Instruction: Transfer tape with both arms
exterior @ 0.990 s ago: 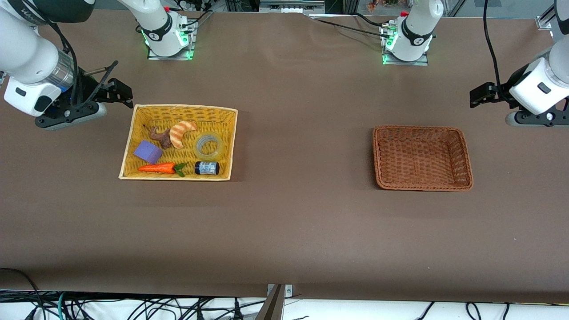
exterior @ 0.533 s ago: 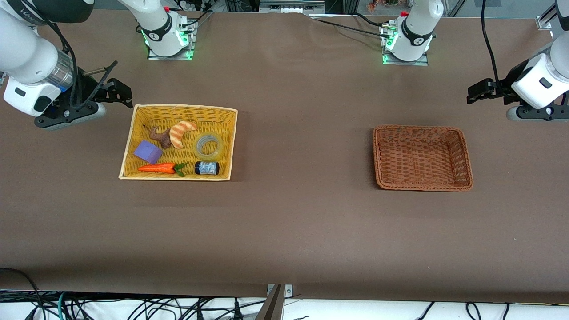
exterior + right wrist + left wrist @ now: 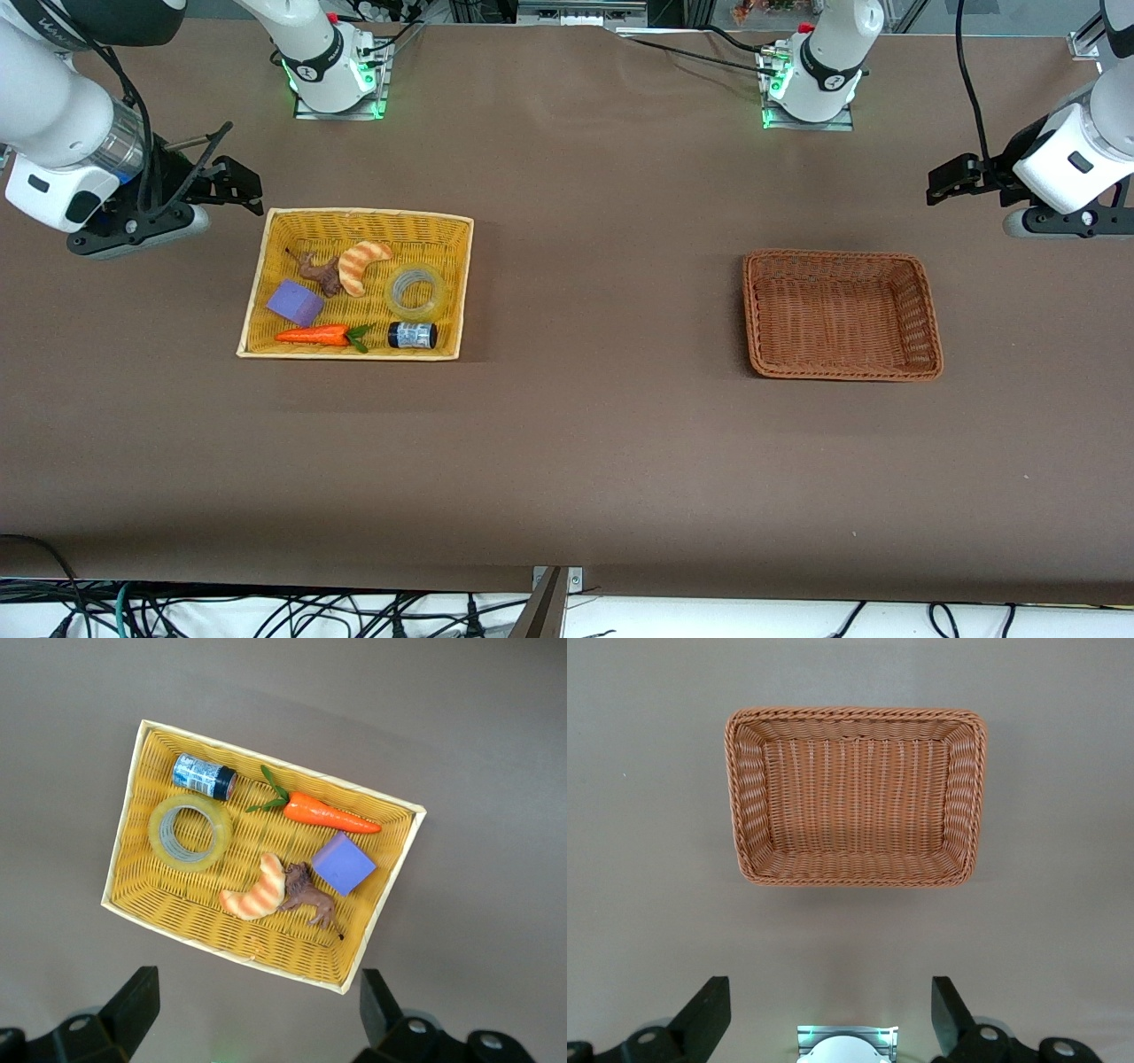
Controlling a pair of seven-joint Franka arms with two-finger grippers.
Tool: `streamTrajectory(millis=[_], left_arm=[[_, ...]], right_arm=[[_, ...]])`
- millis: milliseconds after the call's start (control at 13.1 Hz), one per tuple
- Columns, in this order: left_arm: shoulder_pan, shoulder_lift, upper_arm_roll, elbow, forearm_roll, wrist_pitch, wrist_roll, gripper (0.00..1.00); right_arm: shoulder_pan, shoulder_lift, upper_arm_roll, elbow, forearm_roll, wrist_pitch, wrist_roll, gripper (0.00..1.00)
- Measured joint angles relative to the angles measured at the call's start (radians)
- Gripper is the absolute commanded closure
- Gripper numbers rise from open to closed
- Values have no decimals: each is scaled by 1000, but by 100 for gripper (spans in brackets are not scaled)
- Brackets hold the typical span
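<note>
Both grippers empty, fingers apart: right gripper [image 3: 232,182] hangs beside the yellow woven basket [image 3: 292,221], left gripper [image 3: 952,182] near the brown wicker basket [image 3: 762,301]. Yellowish translucent tape roll [image 3: 415,291] lies flat in the yellow basket, untouched, so the right arm likely picks first.

Carrot [image 3: 312,335], jar [image 3: 413,335], two baskets [image 3: 841,365]

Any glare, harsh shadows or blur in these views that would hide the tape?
Front view: even light, soft shadows beside both baskets, tape sharp in the yellow basket. Right wrist view: crisp, no glare, tape clear, right claw open. Left wrist view: slightly washed-out, brown basket sharp, left claw open.
</note>
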State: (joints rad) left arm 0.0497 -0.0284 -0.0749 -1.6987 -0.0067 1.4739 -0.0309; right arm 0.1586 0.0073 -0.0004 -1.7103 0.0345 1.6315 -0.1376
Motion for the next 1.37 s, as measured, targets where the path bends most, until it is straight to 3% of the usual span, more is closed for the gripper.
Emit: streamTrajectory(millis=[381, 609, 914, 1218, 1371], left_arm=[[1, 1, 8, 0, 0, 6, 0, 0], [0, 1, 7, 0, -3, 7, 0, 0], [0, 1, 7, 0, -15, 7, 0, 0], [0, 1, 7, 0, -15, 8, 0, 0], [0, 1, 7, 0, -15, 8, 0, 0]], right_arm=[[0, 4, 1, -25, 0, 6, 0, 0], [1, 22, 25, -102, 1, 108, 21, 0], [8, 94, 118, -285, 1, 408, 155, 0], [13, 152, 144, -548, 1, 804, 176, 0], [13, 209, 145, -602, 1, 917, 176, 1]])
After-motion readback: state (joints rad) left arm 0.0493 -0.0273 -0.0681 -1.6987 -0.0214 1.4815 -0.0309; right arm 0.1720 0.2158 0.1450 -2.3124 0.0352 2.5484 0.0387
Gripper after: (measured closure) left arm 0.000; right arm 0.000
